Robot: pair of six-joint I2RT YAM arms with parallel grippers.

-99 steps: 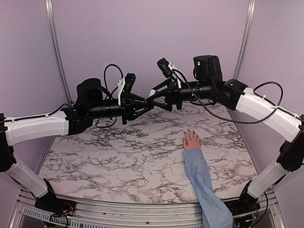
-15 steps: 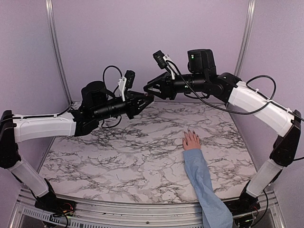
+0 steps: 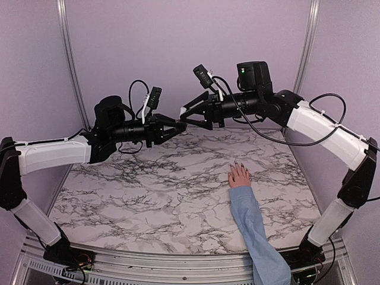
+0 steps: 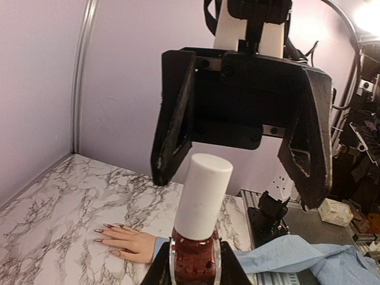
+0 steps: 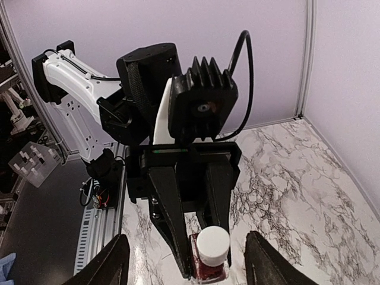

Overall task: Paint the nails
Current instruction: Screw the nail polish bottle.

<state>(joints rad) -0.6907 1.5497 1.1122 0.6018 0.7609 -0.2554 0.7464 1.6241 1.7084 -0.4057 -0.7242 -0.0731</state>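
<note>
Over the marbled counter [image 3: 148, 196], your left claw [image 3: 178, 125] pinches a dark-red polish bottle [image 4: 195, 261], its white cap [image 4: 202, 196] facing your wide-spread right claw [image 3: 185, 113]. The nails [image 3: 236, 163] lie on the counter's right side, well below both claws.

Mid-air, far side: taken up by left gripper [image 3: 176, 126] and right gripper [image 3: 186, 116], set tip to tip above the table [image 3: 148, 196].
Bottle [image 4: 193, 259]: held by the left gripper; cap [image 4: 202, 196] at the mouth of the spread right jaws, gaps either side.
Tabletop left, middle: open marble.
Tabletop right: occupied by hand [image 3: 239, 176] and sleeve [image 3: 252, 225], to near edge.
Edges: closed by walls [image 3: 178, 47].
</note>
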